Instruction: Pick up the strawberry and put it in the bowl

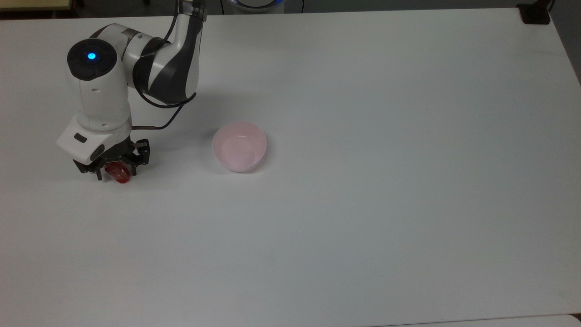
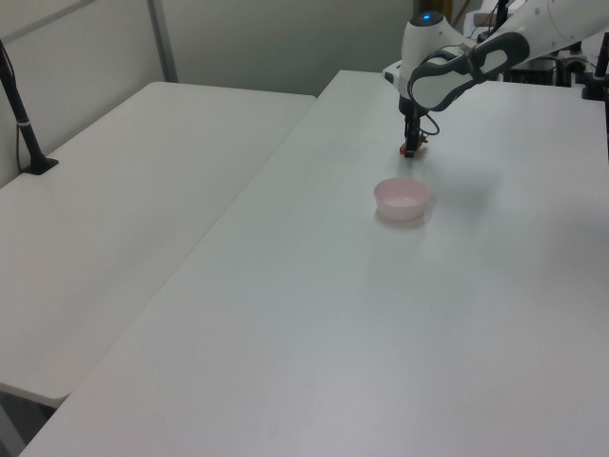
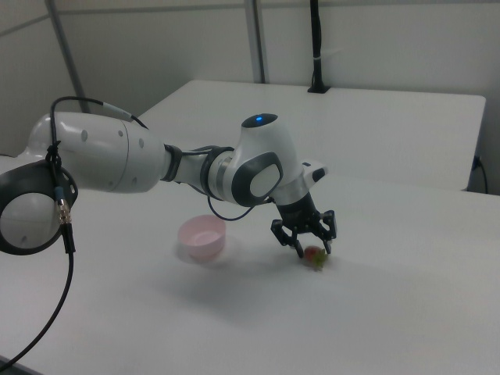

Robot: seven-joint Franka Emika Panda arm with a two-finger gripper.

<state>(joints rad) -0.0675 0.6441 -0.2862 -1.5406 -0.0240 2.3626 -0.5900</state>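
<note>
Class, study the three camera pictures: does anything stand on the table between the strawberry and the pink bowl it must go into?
Nothing visible does. In the top view, only bare white table lies between the strawberry, with the hand down around it, and the bowl to its right.

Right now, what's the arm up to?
The Panda arm has its gripper down at the table, fingers straddling the strawberry, which lies on the surface at the top view's left. The fingers look open around it, not yet clamped. The pink bowl sits empty, apart from the strawberry, to its right in the top view. Nothing has been lifted yet; the grasp looks like the next step.
</note>
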